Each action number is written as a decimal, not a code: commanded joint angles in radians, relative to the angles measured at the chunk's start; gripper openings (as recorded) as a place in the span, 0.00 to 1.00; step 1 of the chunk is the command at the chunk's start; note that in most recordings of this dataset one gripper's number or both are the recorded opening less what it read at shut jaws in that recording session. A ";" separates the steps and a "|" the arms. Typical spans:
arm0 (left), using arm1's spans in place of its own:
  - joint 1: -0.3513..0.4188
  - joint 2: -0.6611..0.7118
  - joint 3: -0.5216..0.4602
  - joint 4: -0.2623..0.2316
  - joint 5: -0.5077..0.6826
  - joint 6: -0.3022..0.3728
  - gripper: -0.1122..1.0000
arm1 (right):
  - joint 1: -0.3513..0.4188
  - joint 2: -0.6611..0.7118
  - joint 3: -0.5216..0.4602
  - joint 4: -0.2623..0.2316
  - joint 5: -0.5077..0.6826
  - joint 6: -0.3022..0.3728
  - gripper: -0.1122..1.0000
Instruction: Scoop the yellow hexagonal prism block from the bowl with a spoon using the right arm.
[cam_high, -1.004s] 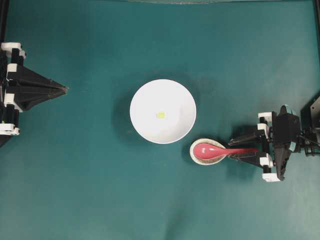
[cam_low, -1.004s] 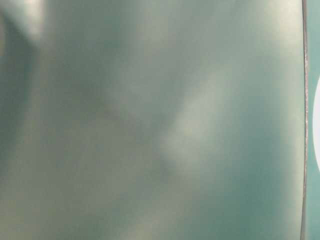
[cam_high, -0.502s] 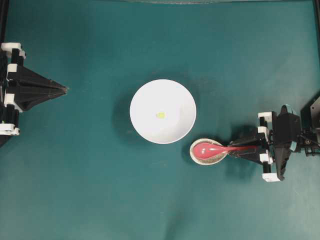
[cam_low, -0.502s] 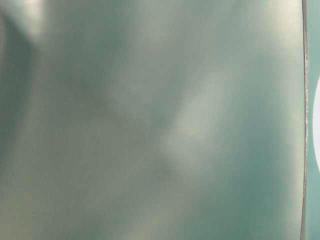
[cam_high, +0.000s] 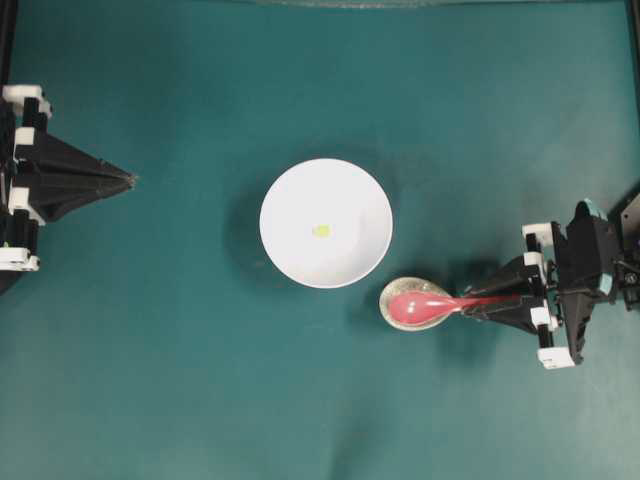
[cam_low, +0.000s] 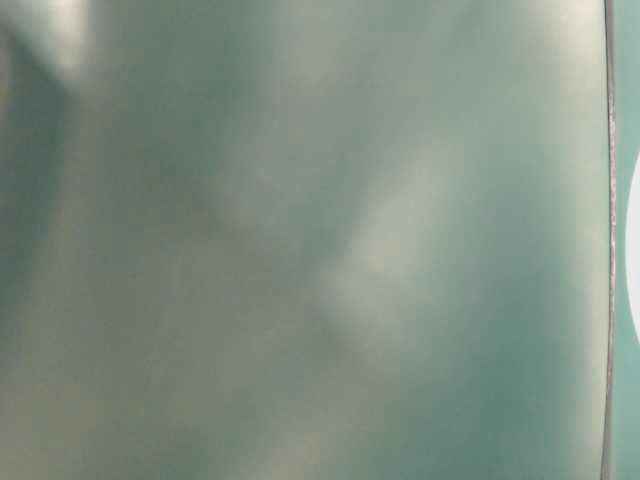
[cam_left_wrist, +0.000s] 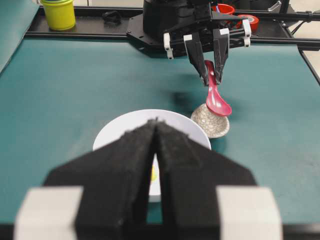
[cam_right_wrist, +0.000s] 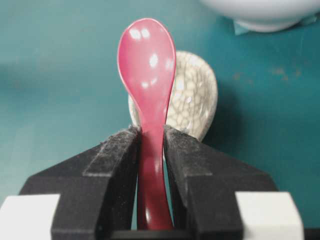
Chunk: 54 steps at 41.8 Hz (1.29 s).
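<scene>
**Spoon gripped, lifting off rest**

Right arm's black gripper (cam_right_wrist: 150, 145) has jaws clamped on the handle of the glossy pink-red soup spoon (cam_right_wrist: 147, 65), head raised above the small crackle-glazed beige dish (cam_right_wrist: 192, 100), lower right of centre in overhead view. Next: carry spoon up-left to the large smooth white bowl (cam_high: 326, 222), dip under the tiny yellow hexagonal block (cam_high: 320, 230) at bowl centre. Left gripper (cam_left_wrist: 156, 150) idle, jaws together. Surface: matte teal.

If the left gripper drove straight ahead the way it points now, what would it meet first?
Can't be told for sure: the left gripper, its black fingers shut, points across bare teal table toward the large round white bowl, but height is unclear, so whether it would meet the bowl or pass above it stays open.
</scene>
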 joint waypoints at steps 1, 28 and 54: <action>0.002 0.000 -0.020 0.002 -0.005 0.002 0.10 | 0.003 -0.015 -0.012 0.000 0.009 -0.003 0.30; 0.000 -0.008 -0.020 0.002 0.009 0.002 0.10 | 0.000 -0.015 -0.003 0.006 0.025 -0.074 0.57; 0.000 -0.008 -0.018 0.002 0.020 0.002 0.10 | 0.002 0.178 -0.011 0.034 -0.196 -0.063 0.57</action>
